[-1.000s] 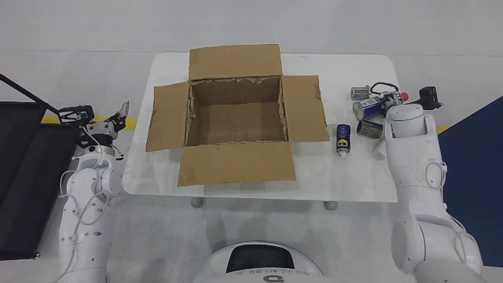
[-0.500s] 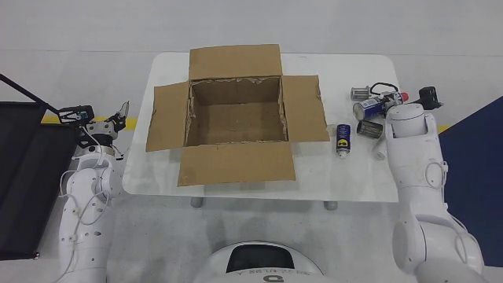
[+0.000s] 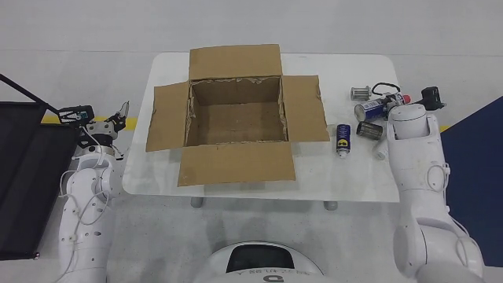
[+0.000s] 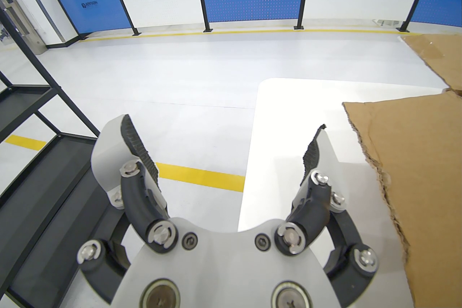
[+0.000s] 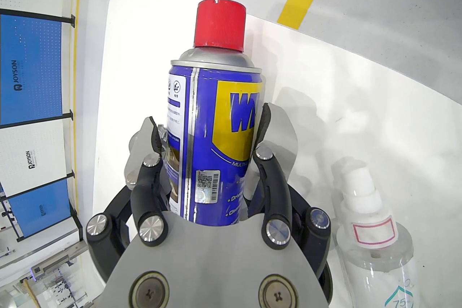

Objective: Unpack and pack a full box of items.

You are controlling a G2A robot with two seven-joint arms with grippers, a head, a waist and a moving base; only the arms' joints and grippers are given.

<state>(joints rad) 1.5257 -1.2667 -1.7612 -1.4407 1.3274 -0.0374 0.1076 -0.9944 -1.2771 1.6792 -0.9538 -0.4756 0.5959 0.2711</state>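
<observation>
Right tool (image 5: 210,121) opening around spray can (image 5: 216,89), long axis in line with tool; box (image 3: 235,64) lies leftward across bench (image 3: 346,174). Left tool (image 4: 223,127) released.

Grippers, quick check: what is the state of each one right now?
Left gripper: open, holding nothing.
Right gripper: fingers opening around the blue spray can with the red cap.

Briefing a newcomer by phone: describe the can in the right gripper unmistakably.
Look right of the open cardboard box on the white table. The blue spray can stands out by its red cap and the right gripper opening around it.
</observation>
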